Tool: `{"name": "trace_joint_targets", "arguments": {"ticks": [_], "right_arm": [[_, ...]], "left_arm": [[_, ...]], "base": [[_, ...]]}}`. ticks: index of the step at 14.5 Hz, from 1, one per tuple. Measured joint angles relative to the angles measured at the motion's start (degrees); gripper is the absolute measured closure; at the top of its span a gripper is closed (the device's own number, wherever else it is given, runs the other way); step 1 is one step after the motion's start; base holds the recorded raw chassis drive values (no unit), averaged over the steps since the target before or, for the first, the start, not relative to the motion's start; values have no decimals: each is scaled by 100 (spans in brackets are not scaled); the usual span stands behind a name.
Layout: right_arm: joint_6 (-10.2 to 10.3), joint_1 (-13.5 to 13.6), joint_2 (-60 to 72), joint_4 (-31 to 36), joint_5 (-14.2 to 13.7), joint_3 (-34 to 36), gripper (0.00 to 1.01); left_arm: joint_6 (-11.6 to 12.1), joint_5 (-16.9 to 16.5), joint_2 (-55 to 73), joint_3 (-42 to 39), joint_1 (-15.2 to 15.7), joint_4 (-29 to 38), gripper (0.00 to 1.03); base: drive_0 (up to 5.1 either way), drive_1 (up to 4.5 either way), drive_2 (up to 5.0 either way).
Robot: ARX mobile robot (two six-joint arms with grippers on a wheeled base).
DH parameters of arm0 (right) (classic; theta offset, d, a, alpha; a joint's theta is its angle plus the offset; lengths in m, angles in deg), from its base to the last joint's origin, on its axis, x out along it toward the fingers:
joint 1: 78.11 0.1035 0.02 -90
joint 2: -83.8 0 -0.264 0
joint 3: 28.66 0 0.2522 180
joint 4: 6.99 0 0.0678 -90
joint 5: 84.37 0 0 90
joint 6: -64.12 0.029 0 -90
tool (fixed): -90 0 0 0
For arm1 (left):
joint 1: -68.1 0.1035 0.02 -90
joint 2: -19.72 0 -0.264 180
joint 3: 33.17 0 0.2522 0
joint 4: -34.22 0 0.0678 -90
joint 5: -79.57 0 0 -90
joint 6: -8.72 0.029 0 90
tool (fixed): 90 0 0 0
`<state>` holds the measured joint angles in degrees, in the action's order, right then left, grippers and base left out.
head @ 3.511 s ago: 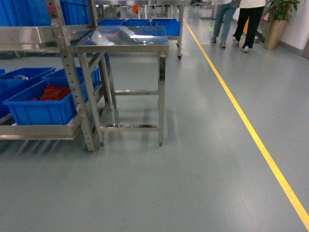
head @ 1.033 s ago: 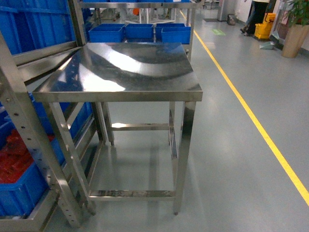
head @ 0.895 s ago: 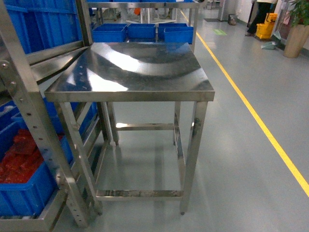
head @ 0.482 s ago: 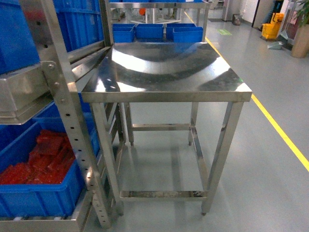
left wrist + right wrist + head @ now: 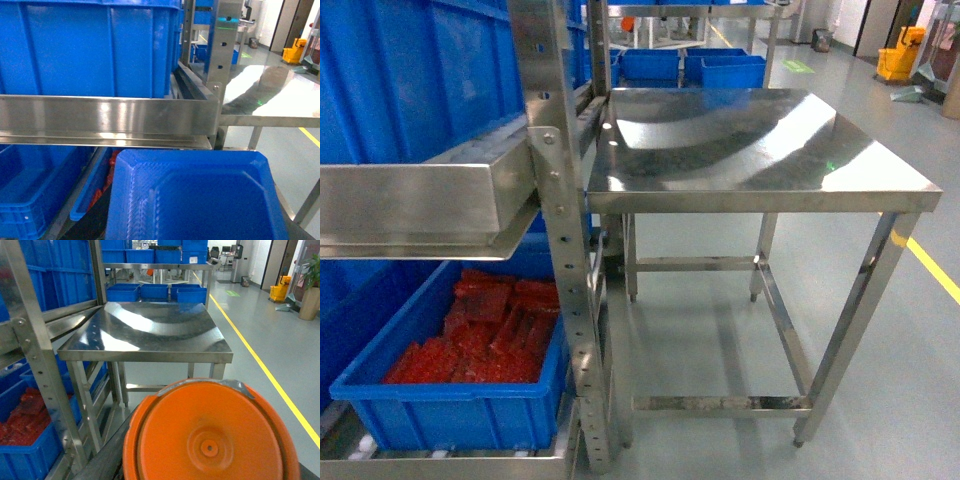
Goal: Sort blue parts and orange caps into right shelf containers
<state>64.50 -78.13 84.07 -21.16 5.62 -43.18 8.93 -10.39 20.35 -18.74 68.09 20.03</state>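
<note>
1. Grey factory floor with a yellow line at the right edge of the head view; a bare steel table fills the upper centre, butted against a steel shelf rack at left.
2. On the rack's bottom level, lower left of the head view, sits a blue crate filled with red material; larger blue containers stand on the shelf above it, upper left.
3. Filling the bottom of the left wrist view is a blue part, seen close from above, a blocky dished piece. It appears to be carried at that arm's end, and the jaws are a little under half open.
4. An orange cap, round face toward the lens, fills the bottom of the right wrist view likewise; here the jaws are hidden.
5. Neither arm shows in the head view.
6. Judged from this, the containers lie ahead and left of both carried pieces; the left arm, already facing the rack, is nearer.
7. No brand, label or writing is readable.
</note>
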Motion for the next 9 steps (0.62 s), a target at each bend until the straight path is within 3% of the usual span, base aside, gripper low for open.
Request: {"name": "trace_joint_targets", "arguments": {"ticks": [9], "right_arm": [[0, 0, 0, -4, 2, 0, 58]], "left_arm": [[0, -2, 0, 0, 0, 4, 62]], "base": [[-508, 233, 233]]}}
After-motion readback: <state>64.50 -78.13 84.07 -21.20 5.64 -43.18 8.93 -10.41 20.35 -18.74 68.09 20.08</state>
